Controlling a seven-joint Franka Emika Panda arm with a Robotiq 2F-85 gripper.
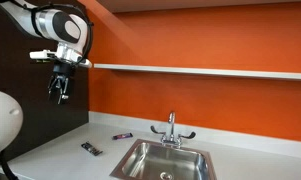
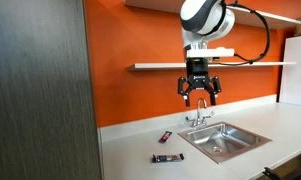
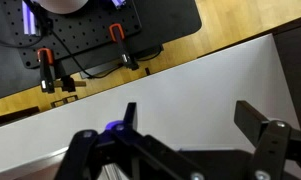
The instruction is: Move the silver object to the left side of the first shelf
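The silver object is a small dark grey bar lying flat on the white counter, left of the sink in an exterior view (image 1: 91,149) and near the counter's front in an exterior view (image 2: 167,158). The first shelf is a thin white shelf on the orange wall in both exterior views (image 1: 200,70) (image 2: 245,66). My gripper (image 1: 58,90) (image 2: 199,96) hangs open and empty high above the counter, just below the shelf's left end. In the wrist view its two fingers (image 3: 190,120) are spread apart with nothing between them. The bar does not show there.
A small purplish stick (image 1: 122,135) (image 2: 164,137) lies on the counter nearer the wall. A steel sink (image 1: 140,158) (image 2: 252,133) with a chrome faucet (image 1: 171,128) is set in the counter (image 1: 60,155). A dark panel (image 2: 40,90) stands at the counter's end.
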